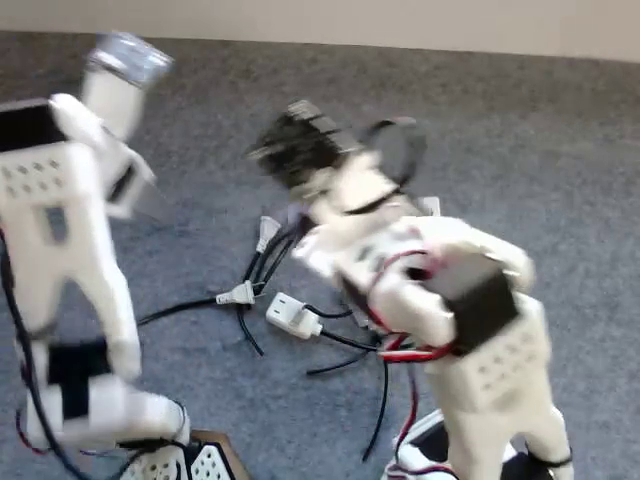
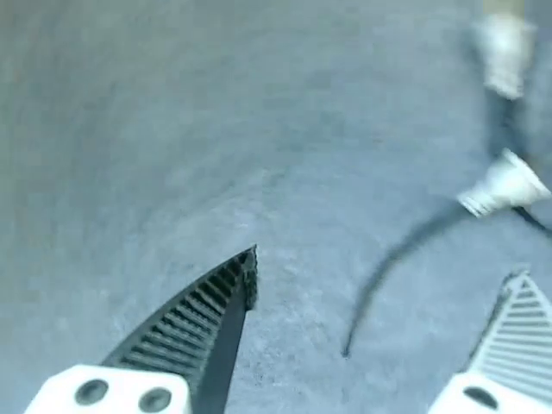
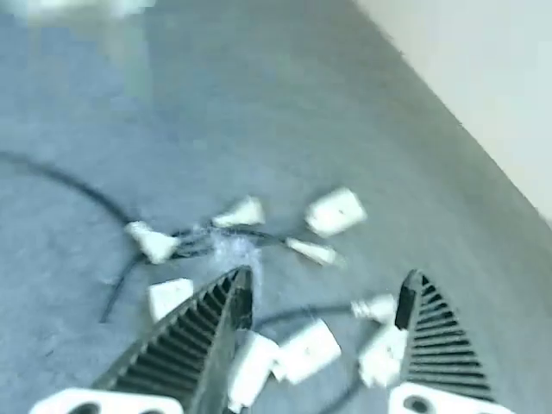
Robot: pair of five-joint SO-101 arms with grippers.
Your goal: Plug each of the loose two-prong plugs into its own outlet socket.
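On the grey table (image 1: 540, 140), about midway across and not far from the near edge, a white outlet socket (image 1: 291, 314) lies flat with dark leads trailing off it. Just beyond it, toward the left edge, a loose white two-prong plug (image 1: 238, 294) lies at the end of a black cord (image 1: 175, 312) that runs away to the left. Farther in, a second plug (image 1: 267, 232) lies in a tangle of black cords (image 1: 262, 262), close beside the right arm (image 1: 470, 300). From that arm's wrist, more white pieces (image 3: 332, 211) lie scattered round the tangle, probably a mix of plugs and sockets, though they are too smeared to sort. The right gripper (image 3: 328, 280) hangs above this cluster, its ribbed fingers partly open and empty. On the left side, about midway in, the left gripper (image 2: 384, 289) hangs over bare table, its fingers wide apart and gripping nothing, with a plug and cord off to one side
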